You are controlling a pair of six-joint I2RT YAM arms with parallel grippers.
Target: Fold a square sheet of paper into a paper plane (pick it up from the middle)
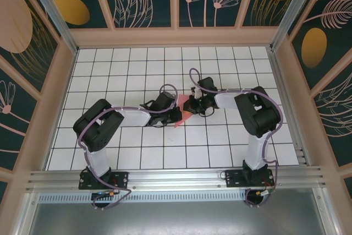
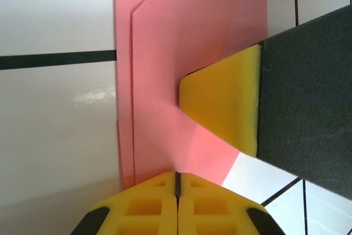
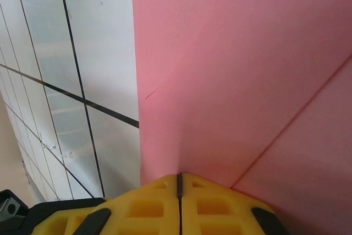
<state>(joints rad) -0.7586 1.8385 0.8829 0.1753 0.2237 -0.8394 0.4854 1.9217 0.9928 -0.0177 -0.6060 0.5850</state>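
**Entry 1, overhead view.** Pink paper (image 1: 182,115): you get one small wedge. The rest lies under the black wrist housings (image 1: 164,104), and its creases are too small to read.

**Entry 2, right wrist view.** Right gripper (image 3: 179,184): cropped by the bottom edge. The paper runs off the top, right and bottom, so you cannot judge its outline. A black part (image 3: 7,207) in the lower left corner is cropped beyond naming.

**Entry 3, left wrist view.** Left gripper (image 2: 177,184): cropped by the bottom edge. The paper's near end vanishes at its closed tips and its far end leaves the top. The right gripper's yellow pad (image 2: 223,105) lies on the paper; its partner finger is hidden from you.
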